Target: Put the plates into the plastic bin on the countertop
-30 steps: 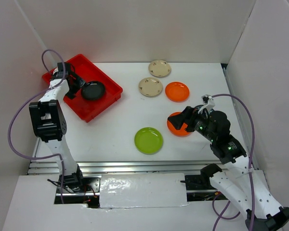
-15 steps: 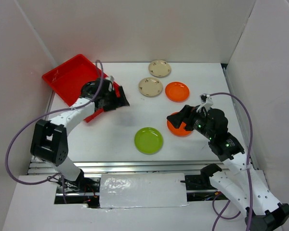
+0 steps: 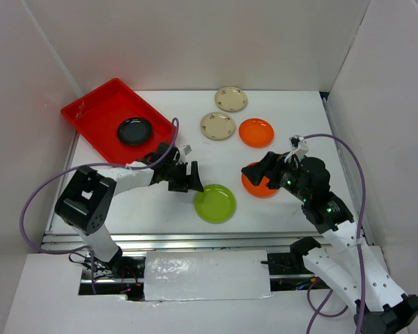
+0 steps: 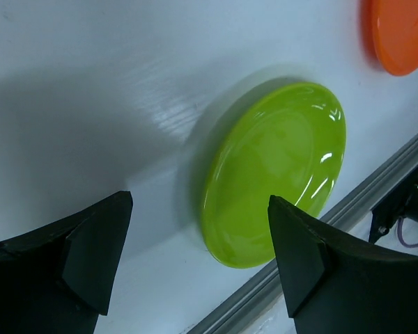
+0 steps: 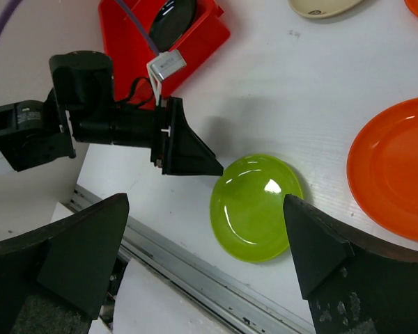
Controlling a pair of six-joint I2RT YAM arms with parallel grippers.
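Note:
The red plastic bin point(image 3: 90, 115) stands at the back left of the white countertop point(image 3: 160, 202) with a black plate point(image 3: 134, 130) lying in it. A lime green plate point(image 3: 215, 203) rests near the front edge. My left gripper point(image 3: 194, 179) is low and open just left of it, and in the left wrist view the green plate point(image 4: 275, 170) lies ahead between the spread fingers point(image 4: 97, 250), untouched. My right gripper point(image 3: 254, 174) hangs open above an orange plate point(image 3: 259, 186). A second orange plate point(image 3: 256, 132) and two beige plates point(image 3: 217, 126) point(image 3: 231, 99) sit further back.
A metal rail point(image 3: 195, 240) runs along the front edge close to the green plate. White walls point(image 3: 195, 42) enclose the back and sides. The left arm's purple cable point(image 3: 49, 195) loops over the left side of the countertop.
My left arm has swung from the red bin across to the green plate, leaving the black plate lying in the bin. The right arm has barely moved.

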